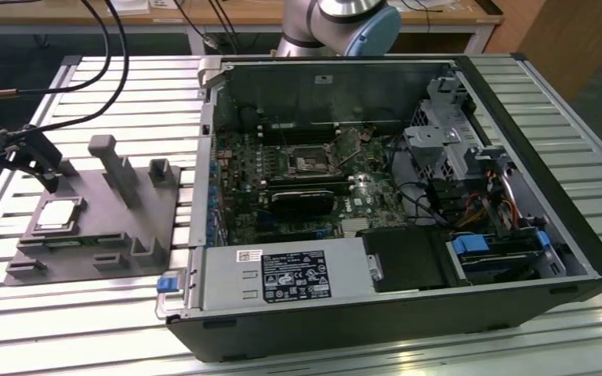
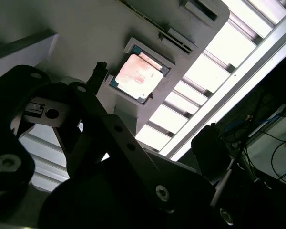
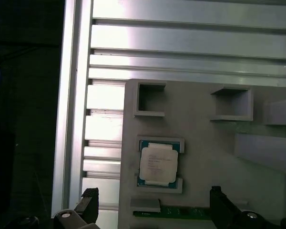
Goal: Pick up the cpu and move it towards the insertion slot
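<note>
"While the jaws hover by that grey fixture (image 1: 97, 219), have they got hold of anything?"

"No. They stand apart, gripping nothing. In the first wrist view a tip shows to either side, short of the cpu (image 3: 157, 163) and not touching it. The cpu lies flat in its recess on the fixture, on the slatted worktop (image 1: 81, 321) at the exterior view's left."

"So which step is this?"

"The approach to the pick, I'd say. The lift isn't begun."

"And the insertion slot (image 1: 310, 163)?"

"Well apart from the cpu, on the board inside the open computer case (image 1: 385, 321), near the middle of the exterior view."

"What does the grasp call for?"

"My guess is jaws squared to the chip's edges, lowered either side of it clear of the recess walls, then closed gently. It's thin and flat, so there's little to catch."
</note>
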Tool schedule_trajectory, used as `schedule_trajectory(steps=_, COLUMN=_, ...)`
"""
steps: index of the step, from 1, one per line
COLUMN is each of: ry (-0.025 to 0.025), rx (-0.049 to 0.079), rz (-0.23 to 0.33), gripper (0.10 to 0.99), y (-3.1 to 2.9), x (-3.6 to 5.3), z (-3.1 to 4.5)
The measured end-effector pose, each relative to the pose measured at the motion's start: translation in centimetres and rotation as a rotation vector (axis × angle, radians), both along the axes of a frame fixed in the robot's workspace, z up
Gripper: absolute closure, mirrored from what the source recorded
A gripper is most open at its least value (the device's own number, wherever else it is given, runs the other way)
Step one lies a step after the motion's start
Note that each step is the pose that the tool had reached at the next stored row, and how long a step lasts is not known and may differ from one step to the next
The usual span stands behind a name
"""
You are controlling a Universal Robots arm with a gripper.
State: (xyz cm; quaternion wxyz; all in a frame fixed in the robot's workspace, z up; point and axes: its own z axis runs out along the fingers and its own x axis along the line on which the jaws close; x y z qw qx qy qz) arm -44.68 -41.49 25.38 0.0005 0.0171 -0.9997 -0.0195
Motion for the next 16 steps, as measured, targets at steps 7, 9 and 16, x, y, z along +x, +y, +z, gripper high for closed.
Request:
schedule_trajectory(steps=7, ry=-0.0001, rx=0.0, rz=0.0, gripper=0.11, y=0.0, x=0.0, z=-0.37)
schedule_trajectory(steps=9, ry=-0.0001, rx=0.0, rz=0.0, gripper=0.18, y=0.0, x=0.0, z=-0.49)
schedule_trajectory(steps=16, ry=0.0002, rx=0.0, rz=0.001, gripper=0.196, y=0.0, x=0.01, z=-1.04)
